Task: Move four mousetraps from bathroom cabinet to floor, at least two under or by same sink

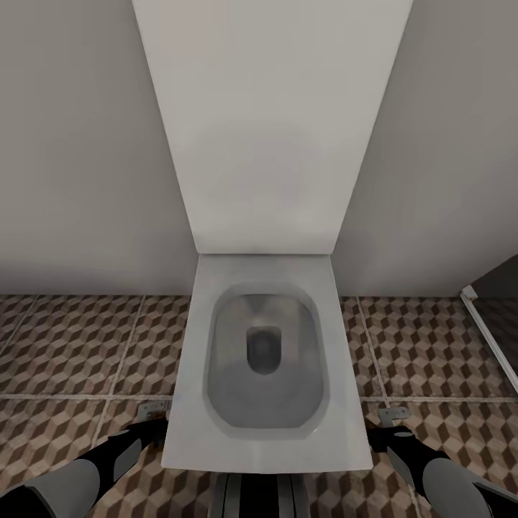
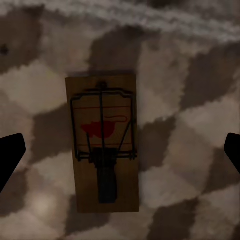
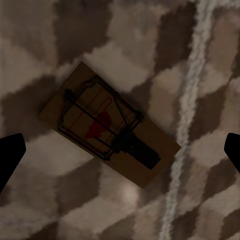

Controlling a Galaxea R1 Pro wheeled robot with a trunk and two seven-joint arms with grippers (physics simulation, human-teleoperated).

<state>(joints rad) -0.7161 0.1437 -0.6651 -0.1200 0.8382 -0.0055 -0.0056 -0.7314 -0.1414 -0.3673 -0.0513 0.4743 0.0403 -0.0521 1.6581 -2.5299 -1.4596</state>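
1. Left gripper is wide open and holds nothing; its two dark fingertips sit at opposite edges of the left wrist view with a mousetrap lying on the floor between them.
2. Right gripper is just as wide open and empty, its dark fingertips likewise far apart at the edges of the right wrist view.
3. In the head view the left gripper hangs low beside the left flank of the white toilet, and the right gripper hangs low beside the toilet's right flank.
4. One mousetrap lies flat on the bathroom floor: a tan wooden rectangle with a dark wire frame, a dark bar running along its length, and a red spot near its middle.
5. That trap lies between the left gripper's fingertips, nearer one of them, touching neither, its long side running crosswise to the line joining them.
6. A second mousetrap lies flat on the bathroom floor, with the same tan board, dark wire and red spot, and a pale grout line passing just beside one end.
7. It lies turned at a slant between the right gripper's fingertips, touching neither.
8. Around the toilet, the floor shows brown, beige and white cube-pattern tiles, running back to the pale wall behind the toilet.
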